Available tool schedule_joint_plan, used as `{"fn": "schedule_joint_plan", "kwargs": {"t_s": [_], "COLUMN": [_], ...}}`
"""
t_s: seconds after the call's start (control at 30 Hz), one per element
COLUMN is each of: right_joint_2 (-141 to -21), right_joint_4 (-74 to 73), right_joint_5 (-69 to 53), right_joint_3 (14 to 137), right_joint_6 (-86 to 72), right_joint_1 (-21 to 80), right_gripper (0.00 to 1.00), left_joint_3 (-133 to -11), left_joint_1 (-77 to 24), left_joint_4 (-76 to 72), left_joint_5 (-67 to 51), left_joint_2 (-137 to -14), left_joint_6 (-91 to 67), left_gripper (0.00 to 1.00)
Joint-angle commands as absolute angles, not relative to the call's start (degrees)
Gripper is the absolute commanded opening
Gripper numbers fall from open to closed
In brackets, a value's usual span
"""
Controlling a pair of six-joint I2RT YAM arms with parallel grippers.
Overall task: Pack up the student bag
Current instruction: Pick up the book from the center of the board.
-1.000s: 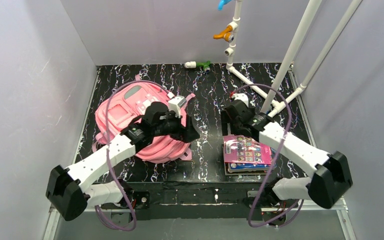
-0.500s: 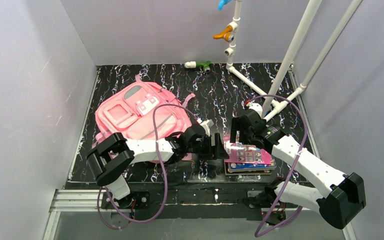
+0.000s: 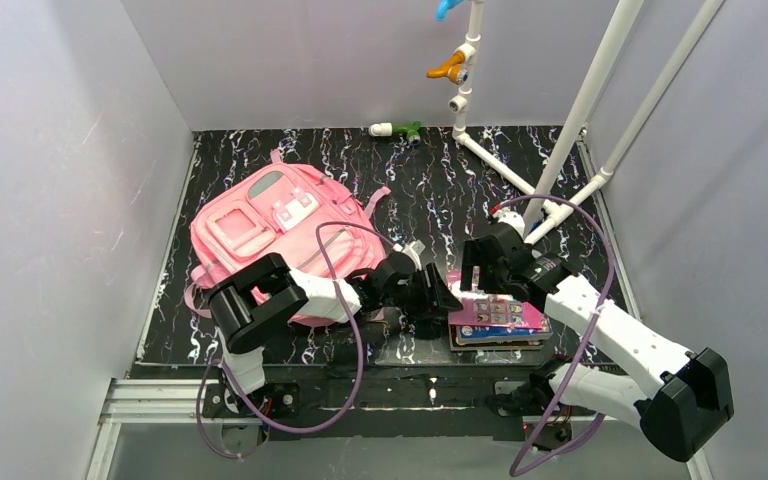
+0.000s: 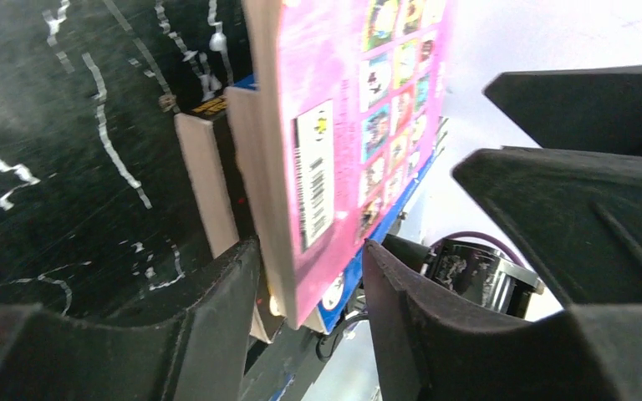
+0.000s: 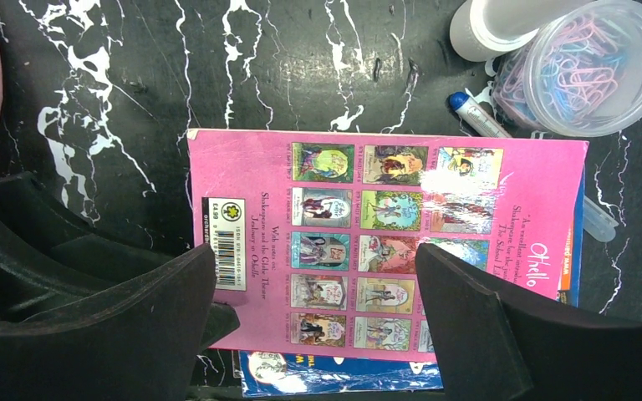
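Now the left gripper [image 4: 309,259] has swung off the bag [image 3: 260,225], lying toward the worktop's left edge, to straddle the pink book [image 5: 384,225] by the left edge, grip unclear, while the right gripper [image 5: 316,259] hovers wide above, so loading looks imminent.

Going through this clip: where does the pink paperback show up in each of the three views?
Top external: the pink paperback lies right of centre, topping a stack near the table's front edge.
Left wrist: the pink paperback sits upper centre, seen edge-on, its corner between the left gripper fingers.
Right wrist: the pink paperback fills the centre, back cover up.
Shared landmark: the blue book directly beneath it shows in all three.
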State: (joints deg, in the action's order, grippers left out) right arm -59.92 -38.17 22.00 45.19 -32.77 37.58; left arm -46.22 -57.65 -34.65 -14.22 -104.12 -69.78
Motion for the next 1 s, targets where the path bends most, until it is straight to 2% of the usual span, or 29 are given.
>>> {"fn": "schedule_joint_plan", "kwargs": {"t_s": [0.0, 0.13, 0.43, 0.6, 0.73, 0.97], "right_joint_2": [-58.91, -59.06, -59.14, -59.08, -58.81, -58.22], "right_joint_4": [-35.78, -35.61, -35.95, -35.93, -36.23, -34.74], "right_joint_5": [21.44, 21.19, 21.45, 21.27, 21.53, 14.91], "right_joint_3": [44.98, 45.18, 46.29, 46.32, 46.77, 48.94], "right_joint_6": [-32.48, -32.21, -31.7, -31.51, -31.23, -22.83], "right_joint_1": [37.27, 37.18, 37.18, 37.18, 37.18, 37.18], "right_gripper": [0.96, 0.96, 0.96, 0.96, 0.96, 0.98], "left_joint_3": [-46.05, -45.36, -45.5, -45.87, -44.6, -40.54], "left_joint_1": [-57.74, -57.76, -57.69, -57.35, -56.14, -50.19], "left_joint_4": [-40.92, -43.81, -44.94, -46.12, -46.41, -39.46], "left_joint_5": [-15.38, -16.01, -16.96, -17.92, -17.5, -18.52], "left_joint_2": [-104.64, -105.84, -107.57, -108.33, -106.71, -93.83], "left_joint_6": [-71.64, -73.2, -75.08, -75.04, -73.95, -65.89], "left_gripper": [0.44, 0.38, 0.34, 0.2, 0.02, 0.0]}}
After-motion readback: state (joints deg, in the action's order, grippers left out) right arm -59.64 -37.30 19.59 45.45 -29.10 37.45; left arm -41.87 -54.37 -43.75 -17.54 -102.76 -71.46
